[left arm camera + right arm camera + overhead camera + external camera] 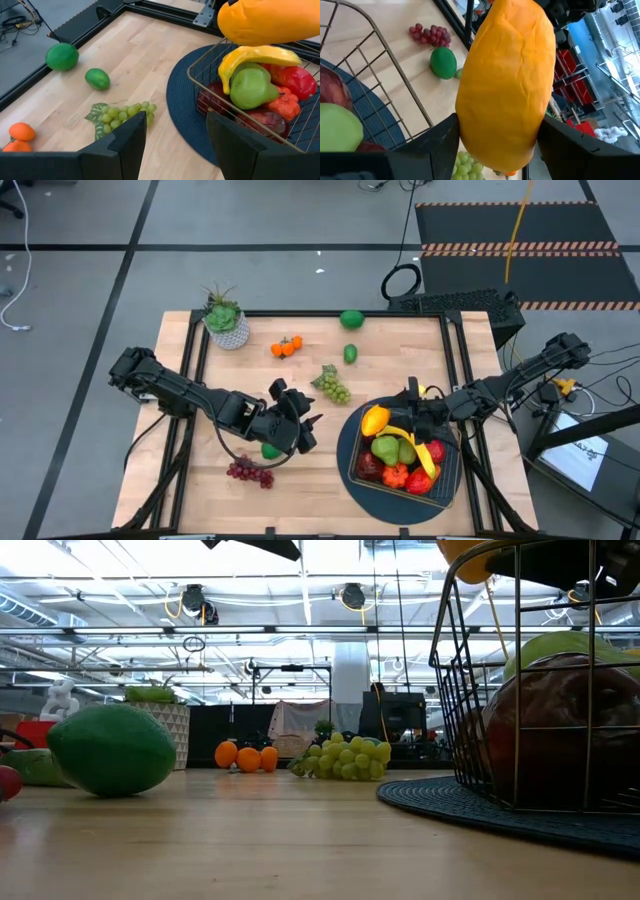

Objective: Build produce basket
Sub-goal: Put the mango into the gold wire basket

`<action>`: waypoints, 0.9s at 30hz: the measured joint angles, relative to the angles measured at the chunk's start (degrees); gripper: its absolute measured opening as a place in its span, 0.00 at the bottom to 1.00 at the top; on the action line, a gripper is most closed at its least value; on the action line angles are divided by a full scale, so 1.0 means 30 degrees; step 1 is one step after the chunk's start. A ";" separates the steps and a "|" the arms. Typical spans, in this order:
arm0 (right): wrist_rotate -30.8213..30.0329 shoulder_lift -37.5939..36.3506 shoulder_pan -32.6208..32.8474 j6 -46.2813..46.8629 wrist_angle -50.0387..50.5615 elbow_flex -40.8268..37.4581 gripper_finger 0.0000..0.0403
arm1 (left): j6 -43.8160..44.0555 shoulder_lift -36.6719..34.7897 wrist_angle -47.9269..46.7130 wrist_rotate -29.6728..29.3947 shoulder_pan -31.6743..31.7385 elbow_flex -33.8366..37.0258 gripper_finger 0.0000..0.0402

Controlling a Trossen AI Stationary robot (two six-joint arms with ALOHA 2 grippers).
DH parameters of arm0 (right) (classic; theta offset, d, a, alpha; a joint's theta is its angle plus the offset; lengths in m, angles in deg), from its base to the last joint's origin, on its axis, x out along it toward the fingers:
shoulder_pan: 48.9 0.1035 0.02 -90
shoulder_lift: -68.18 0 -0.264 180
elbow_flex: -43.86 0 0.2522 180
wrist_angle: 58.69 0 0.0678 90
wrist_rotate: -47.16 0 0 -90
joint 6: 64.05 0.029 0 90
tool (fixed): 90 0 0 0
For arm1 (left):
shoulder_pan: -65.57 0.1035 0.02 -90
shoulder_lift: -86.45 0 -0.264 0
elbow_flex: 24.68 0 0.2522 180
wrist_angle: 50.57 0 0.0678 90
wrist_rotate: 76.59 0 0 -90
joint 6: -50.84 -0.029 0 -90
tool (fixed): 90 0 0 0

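Observation:
The dark wire basket [452, 480] stands on a round dark blue mat [345, 465] at the table's near right. It holds a yellow banana [260, 55], a green pear [252, 87], red apples and other produce. My right gripper [398, 418] is shut on an orange-yellow fruit [375, 420] above the basket's far left corner. My left gripper [175, 150] hovers open and empty left of the mat. Green grapes [333, 385], purple grapes [250, 472], a round green fruit [270, 450], two green fruits [351, 319] and oranges [286, 347] lie loose on the table. My right gripper pinches the orange-yellow fruit between its two fingers [437, 140], one on each of the fruit's opposite sides [470, 125]. The fingers come about level from the table's right side. The fruit is lifted clear, just above the basket's rim [220, 47].
A green potted plant in a white pot [226, 320] stands at the far left corner. Dark rails [300, 313] frame the tabletop. Bare wood lies between the loose produce and along the near edge left of the mat.

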 joint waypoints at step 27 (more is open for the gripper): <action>0.0036 0.0000 0.0000 1.1859 -0.0044 0.0007 0.58 | -0.0197 0.0007 0.0001 0.0015 0.0000 0.0000 0.52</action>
